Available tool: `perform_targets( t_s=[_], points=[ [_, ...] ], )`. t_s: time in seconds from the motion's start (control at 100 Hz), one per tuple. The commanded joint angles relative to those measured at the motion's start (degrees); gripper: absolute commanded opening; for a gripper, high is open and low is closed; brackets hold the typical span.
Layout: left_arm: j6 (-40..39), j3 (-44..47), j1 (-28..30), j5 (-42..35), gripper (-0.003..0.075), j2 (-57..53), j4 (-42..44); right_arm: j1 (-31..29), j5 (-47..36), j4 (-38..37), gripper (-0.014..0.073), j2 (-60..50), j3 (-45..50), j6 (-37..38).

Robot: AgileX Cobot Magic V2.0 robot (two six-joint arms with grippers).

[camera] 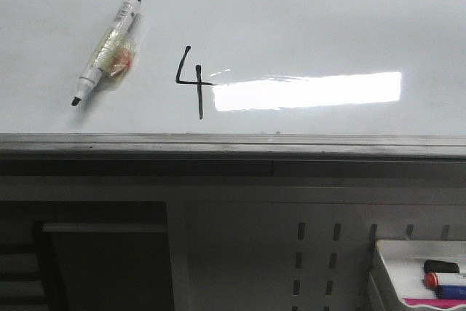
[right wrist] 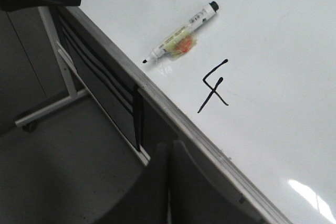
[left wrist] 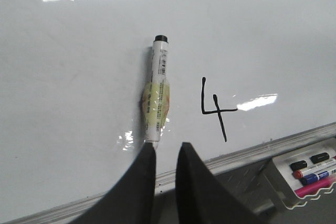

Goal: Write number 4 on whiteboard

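The left gripper (left wrist: 165,153) hangs just short of the whiteboard's near edge with its dark fingers (left wrist: 140,182) a narrow gap apart and nothing between them; their tips sit well away from the writing tip of the black marker (left wrist: 156,95), not touching it. The right gripper (right wrist: 169,153) is off the board, over the floor beside the grey edge, its fingers pressed nearly together and empty.

The marker lies flat on the whiteboard (camera: 328,20), uncapped, with a yellowish wrap of tape round its middle. In the front view it rests at a slant, tip toward the near edge, well to the left of the drawing.

The number 4 (camera: 191,81) is on the board — an open-topped figure in thin black strokes, its crossbar running into the bright rectangular light reflection (camera: 309,91) and its long stem ending near the grey metal edge (camera: 233,140).

Judging from this, the writing is done: the figure reads complete and the marker is set down. Little seems left — perhaps only pulling the arms clear. A small white tray of markers (camera: 378,260) sits below the board, at the lower right.
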Motion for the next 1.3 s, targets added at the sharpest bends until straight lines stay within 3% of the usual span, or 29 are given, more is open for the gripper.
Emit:
perform_targets(
  t_s=[0.0, 0.09, 0.23, 0.47, 1.29],
  points=[
    [0.05, 1.94, 0.05, -5.20, -0.0020, -5.58, 1.68, -0.29, -10.60, -2.08, -0.0062, -8.29, 6.83, 0.40],
    [0.05, 5.79, 0.05, -5.18, -0.0020, -12.27, 1.95, -0.38, -12.64, -2.08, -0.0062, -16.51, 14.28, 0.62],
    [0.05, 10.84, 0.05, -4.55, -0.0020, -22.08, 3.72, -0.38, -8.90, -2.19, -0.0063, -27.85, 21.60, 0.63],
    [0.05, 14.20, 0.05, -4.49, -0.0020, -30.22, 4.28, -0.38, -5.88, -2.19, -0.0064, -40.85, 26.72, 0.63],
    [0.05, 14.20, 0.64, -4.61, -0.0020, -30.23, 4.28, -0.38, -4.56, -2.19, -0.0064, -42.68, 27.74, 0.63]
  ],
)
